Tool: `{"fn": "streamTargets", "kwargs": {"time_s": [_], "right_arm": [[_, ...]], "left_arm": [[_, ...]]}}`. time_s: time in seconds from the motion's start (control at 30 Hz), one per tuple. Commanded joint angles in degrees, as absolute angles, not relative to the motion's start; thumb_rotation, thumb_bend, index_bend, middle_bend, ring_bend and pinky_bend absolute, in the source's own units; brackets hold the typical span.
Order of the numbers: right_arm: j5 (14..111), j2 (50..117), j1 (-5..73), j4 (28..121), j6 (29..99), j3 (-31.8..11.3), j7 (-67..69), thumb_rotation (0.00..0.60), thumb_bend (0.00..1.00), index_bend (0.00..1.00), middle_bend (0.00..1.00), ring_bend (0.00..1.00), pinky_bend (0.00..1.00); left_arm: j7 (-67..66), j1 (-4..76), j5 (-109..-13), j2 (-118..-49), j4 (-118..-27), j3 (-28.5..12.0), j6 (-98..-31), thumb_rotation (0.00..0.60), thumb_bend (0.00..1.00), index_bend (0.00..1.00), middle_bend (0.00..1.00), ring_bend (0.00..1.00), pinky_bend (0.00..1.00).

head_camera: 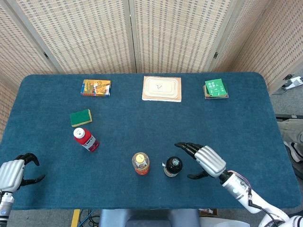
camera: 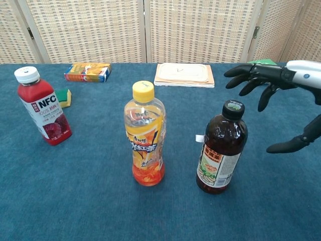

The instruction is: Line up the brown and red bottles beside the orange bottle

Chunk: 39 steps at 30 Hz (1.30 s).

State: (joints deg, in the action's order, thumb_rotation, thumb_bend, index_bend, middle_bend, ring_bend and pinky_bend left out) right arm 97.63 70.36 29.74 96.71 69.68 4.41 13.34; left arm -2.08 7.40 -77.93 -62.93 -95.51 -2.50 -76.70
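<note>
While the brown bottle (camera: 221,147) stands free, the right hand (head_camera: 207,161) seemingly hangs spread, empty.

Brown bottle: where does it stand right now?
The brown bottle stands upright near the table's front edge, just right of the orange bottle in the head view, with the open right hand apart on its other side.

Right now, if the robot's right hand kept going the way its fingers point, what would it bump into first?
Probably the brown bottle. The right hand is open, fingers pointing toward the robot's left, and that bottle stands nearest in that direction. In the chest view the fingers sit near cap height, so they might just pass over it.
</note>
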Motion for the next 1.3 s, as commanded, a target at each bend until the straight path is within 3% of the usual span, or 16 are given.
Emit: {"fn": "streamTargets", "kwargs": {"time_s": [0.03,0.3,0.47,0.6,0.77,0.97,1.3], "right_arm": [[96.6,66.3,27.0,99.7,72.3,4.4,6.2,0.600,0.00,0.09,0.14,0.18,0.37],[96.1,61.1,21.6,102.4,77.3,5.5,-0.8,0.600,0.00,0.09,0.14,0.18,0.36],[97.0,59.4,18.1,102.4,81.2,6.2,-2.2,0.600,0.00,0.09,0.15,0.18,0.37],[98.5,59.4,15.2,101.1,85.2,6.5,-2.8,0.600,0.00,0.09,0.16,0.18,0.36],[100.1,59.6,12.6,99.4,88.2,7.0,-0.6,0.600,0.00,0.09,0.17,0.18,0.36],[101.6,59.7,11.0,97.3,90.0,7.1,2.6,0.600,0.00,0.09,0.17,0.18,0.36],[102.2,60.2,9.6,94.5,90.9,6.6,6.7,0.600,0.00,0.09,0.18,0.18,0.37]], "left_arm": [[-1.8,7.6,-78.2,-63.2,-95.5,-2.6,-76.6,0.600,0.10,0.50,0.38,0.34,0.60],[2.7,9.1,-78.1,-64.6,-95.5,-3.8,-74.9,0.600,0.10,0.39,0.38,0.34,0.60],[5.1,11.0,-76.2,-65.9,-94.3,-4.6,-71.2,0.600,0.10,0.24,0.38,0.34,0.60],[2.2,13.0,-73.4,-67.7,-92.8,-5.7,-68.6,0.600,0.10,0.21,0.37,0.34,0.60],[5.5,16.0,-68.7,-69.3,-91.6,-7.8,-62.5,0.600,0.10,0.17,0.22,0.28,0.56],[10.2,18.8,-65.7,-71.7,-88.5,-9.6,-57.1,0.600,0.10,0.07,0.02,0.10,0.39],[17.7,20.7,-64.3,-75.8,-83.2,-12.3,-55.1,0.600,0.10,0.02,0.00,0.04,0.30]]}}
